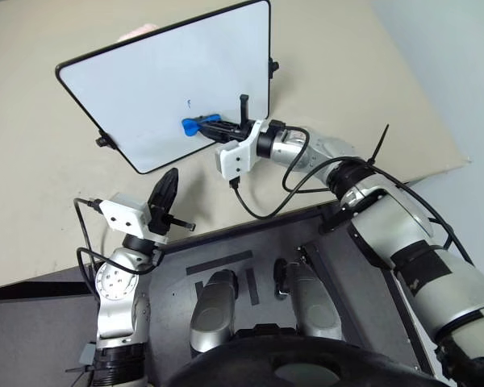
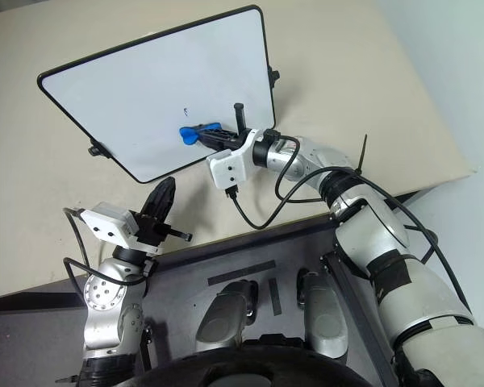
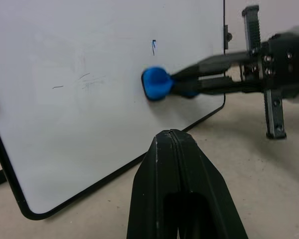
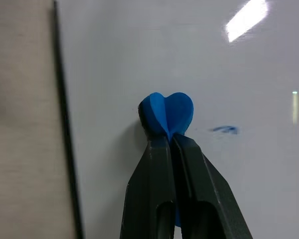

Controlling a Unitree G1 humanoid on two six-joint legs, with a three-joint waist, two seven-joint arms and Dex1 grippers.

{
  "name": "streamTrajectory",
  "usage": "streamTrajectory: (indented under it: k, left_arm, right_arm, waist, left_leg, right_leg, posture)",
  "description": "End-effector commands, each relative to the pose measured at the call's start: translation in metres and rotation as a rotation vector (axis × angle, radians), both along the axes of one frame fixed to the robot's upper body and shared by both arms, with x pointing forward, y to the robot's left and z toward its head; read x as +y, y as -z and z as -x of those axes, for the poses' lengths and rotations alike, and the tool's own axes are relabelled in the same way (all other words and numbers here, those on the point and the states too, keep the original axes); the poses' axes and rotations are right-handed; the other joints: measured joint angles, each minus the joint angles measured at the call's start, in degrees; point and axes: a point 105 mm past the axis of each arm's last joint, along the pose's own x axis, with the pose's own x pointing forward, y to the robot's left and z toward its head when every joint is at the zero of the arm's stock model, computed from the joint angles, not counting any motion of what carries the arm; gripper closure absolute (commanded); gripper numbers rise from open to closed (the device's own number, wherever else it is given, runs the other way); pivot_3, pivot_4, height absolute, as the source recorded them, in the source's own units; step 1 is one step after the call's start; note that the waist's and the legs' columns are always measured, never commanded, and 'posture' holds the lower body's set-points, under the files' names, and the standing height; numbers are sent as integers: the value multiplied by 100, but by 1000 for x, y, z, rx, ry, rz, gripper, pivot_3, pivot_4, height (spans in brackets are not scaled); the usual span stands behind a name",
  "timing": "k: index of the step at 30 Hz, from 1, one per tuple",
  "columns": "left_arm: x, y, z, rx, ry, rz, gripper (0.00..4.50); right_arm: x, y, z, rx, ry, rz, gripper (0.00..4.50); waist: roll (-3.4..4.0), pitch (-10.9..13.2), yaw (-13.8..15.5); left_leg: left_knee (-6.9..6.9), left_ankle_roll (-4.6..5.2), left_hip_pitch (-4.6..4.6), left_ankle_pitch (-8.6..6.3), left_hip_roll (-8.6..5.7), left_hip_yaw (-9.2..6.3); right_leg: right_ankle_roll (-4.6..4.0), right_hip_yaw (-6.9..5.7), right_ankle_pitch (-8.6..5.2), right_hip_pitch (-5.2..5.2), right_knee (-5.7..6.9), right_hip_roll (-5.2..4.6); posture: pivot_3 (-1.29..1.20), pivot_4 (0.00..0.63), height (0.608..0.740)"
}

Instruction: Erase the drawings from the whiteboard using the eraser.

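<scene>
**Board nearly wiped: one blue fleck left above the eraser**

While most of the white surface already looks clean, the right gripper point(image 1: 214, 126), at the centre of the left eye view, has its two black fingers clamped tight on the eraser point(image 1: 192, 126), whose rounded blue end presses against the whiteboard point(image 1: 137, 89) low on its face, toward the lower right corner of the panel. In the right wrist view the eraser point(image 4: 167, 113) bulges out beyond the closed fingertips, with the board's black frame running down the left of the frame.

Just above the eraser, a short way up the board, sits what remains of the drawings point(image 1: 188, 103): a small blue mark, seen in the left wrist view as a tiny stroke point(image 3: 153, 46) in the upper middle of the frame. Faint grey traces point(image 3: 84, 79) show to the left of centre in that same view; whether these are leftover ink or smears is hard to tell. No red marks are visible. Judged from this, the job is close to finished, with a pass over the blue fleck, and perhaps the faint traces, left to do.

At the lower left of the left eye view the left gripper point(image 1: 166, 187) hangs short of the board's lower edge, its fingers together and holding nothing.

The board stands tilted on a beige table point(image 1: 32, 177). No brand, label or legible writing can be made out on the board, the eraser or the arms.
</scene>
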Motion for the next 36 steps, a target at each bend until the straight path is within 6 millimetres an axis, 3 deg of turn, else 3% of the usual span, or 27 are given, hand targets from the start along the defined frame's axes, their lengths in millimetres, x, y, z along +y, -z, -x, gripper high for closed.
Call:
streamTrajectory:
  k: [1, 8, 12, 17, 25, 32, 36]
  left_arm:
    - [-3, -11, 2, -43, 8, -3, 4500]
    - [-3, -11, 2, -41, 8, -3, 4500]
    - [-3, -11, 2, -41, 9, -3, 4500]
    - [-4, -11, 1, -41, 11, -2, 4500]
    - [-4, -11, 1, -42, 8, -2, 4500]
    - [-3, -11, 5, -43, 0, -1, 4500]
    - [-2, -11, 7, -36, 1, -2, 4500]
  right_arm:
    - [4, -18, -3, -42, 5, -45, 4482]
    - [-2, -71, -16, -172, 54, -197, 4482]
    - [-2, -82, -15, -196, 44, -223, 4482]
    - [2, -74, -11, -174, 29, -199, 4482]
    - [1, -16, -1, -23, 1, -59, 4482]
    - [-41, -21, 5, 77, -12, -93, 4482]
    - [-83, -22, 26, 299, -16, -82, 4482]
  waist:
    - [0, 0, -1]
    - [1, 1, 1]
    - [1, 1, -2]
    - [3, 2, 0]
    - [3, 1, 2]
    - [3, 2, 85]
    - [-12, -7, 122]
  left_leg:
    - [0, -1, 0, 0, 0, 1]
    - [2, -1, -25, -1, 0, 1]
    - [1, -2, -32, -1, 6, 1]
    - [0, -6, -34, 2, 22, 10]
    - [0, -22, -33, 34, 24, 16]
    - [5, -23, -61, 36, 24, 18]
    - [8, -10, -69, 29, 24, 32]
  right_leg:
    - [0, 0, 0, 0, -1, 0]
    - [-6, -1, 11, -20, -2, 0]
    - [-26, -4, 34, -31, 2, 0]
    - [-29, -9, 41, -28, 5, 2]
    - [-14, -10, 32, -25, 0, 4]
    - [-10, -11, 30, -26, -31, 4]
    - [-3, -11, 26, -23, -40, 3]
  posture:
    - [0, 150, 740]
    - [0, 150, 740]
    - [0, 150, 740]
    - [0, 150, 740]
    - [0, 150, 740]
    - [0, 150, 740]
    - [0, 150, 740]
